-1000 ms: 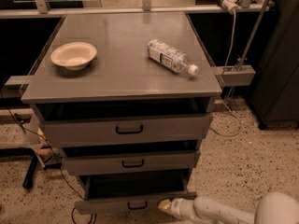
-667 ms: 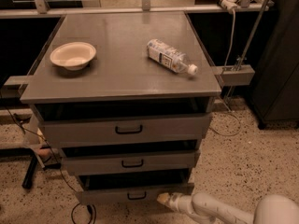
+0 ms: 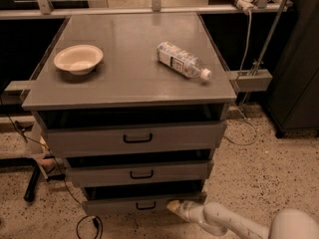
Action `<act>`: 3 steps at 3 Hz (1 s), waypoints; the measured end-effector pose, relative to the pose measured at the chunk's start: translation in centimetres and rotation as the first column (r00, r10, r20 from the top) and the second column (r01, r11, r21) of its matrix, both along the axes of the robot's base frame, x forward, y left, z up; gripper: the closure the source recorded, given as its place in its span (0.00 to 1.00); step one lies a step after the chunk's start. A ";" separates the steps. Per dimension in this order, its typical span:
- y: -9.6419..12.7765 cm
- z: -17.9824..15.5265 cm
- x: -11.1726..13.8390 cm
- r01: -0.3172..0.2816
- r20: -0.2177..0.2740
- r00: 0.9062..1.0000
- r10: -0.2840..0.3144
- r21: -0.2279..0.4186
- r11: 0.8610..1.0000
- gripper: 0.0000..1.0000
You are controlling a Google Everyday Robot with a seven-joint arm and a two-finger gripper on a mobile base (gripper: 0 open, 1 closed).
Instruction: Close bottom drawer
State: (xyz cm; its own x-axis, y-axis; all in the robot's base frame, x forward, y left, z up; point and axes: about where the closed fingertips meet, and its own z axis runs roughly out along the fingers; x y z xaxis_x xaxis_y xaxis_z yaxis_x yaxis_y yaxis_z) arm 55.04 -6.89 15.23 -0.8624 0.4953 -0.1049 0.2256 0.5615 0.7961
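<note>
My gripper (image 3: 175, 206) is low by the floor, tip at right end of bottom drawer (image 3: 110, 206) front. Drawer is slightly out. Grip state: can't tell.

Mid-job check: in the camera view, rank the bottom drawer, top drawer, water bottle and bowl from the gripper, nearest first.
The gripper sits low at the front right of the cabinet.
1. bottom drawer: right beside it, lowest front.
2. top drawer: higher, to the left.
3. water bottle: cabinet top, right side.
4. bowl: cabinet top, far left.
</note>
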 end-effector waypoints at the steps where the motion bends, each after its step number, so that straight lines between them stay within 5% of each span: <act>1: 0.2 0.2 1.2 0.014 0.011 1.000 -0.014 0.004 1.000 1.00; 3: 0.6 0.5 2.6 0.026 0.027 0.999 -0.026 0.000 1.000 1.00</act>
